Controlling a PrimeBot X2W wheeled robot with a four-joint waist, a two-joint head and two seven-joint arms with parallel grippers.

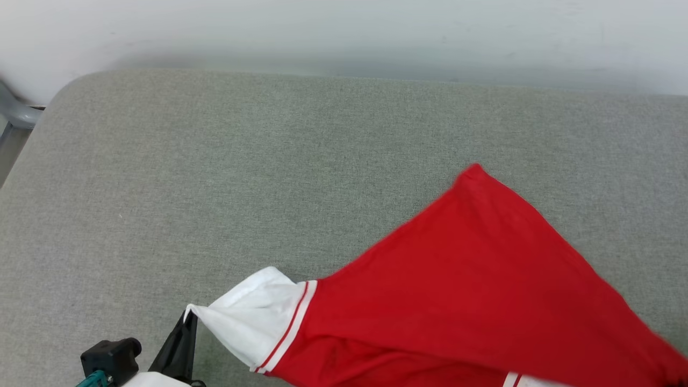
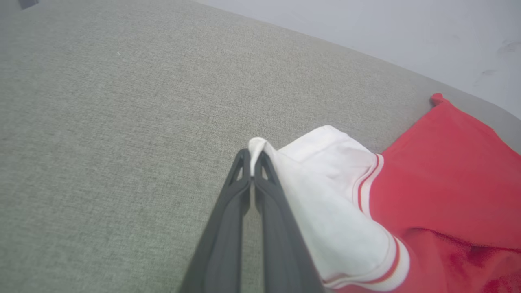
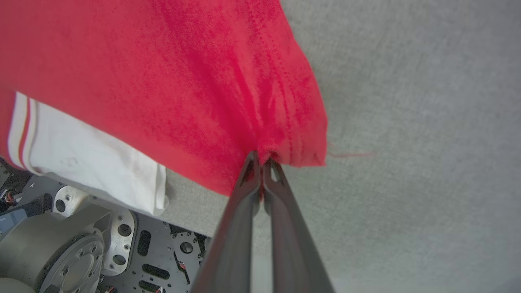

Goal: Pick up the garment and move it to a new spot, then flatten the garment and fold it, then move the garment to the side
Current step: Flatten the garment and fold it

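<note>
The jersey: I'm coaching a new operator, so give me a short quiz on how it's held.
1. True or false: the left gripper is shut on the jersey's white sleeve.
2. What does the right gripper pinch? A. the collar B. a red stitched edge C. the white sleeve
3. How many grippers grip the jersey?
Key: 1 true; 2 B; 3 two.
</note>
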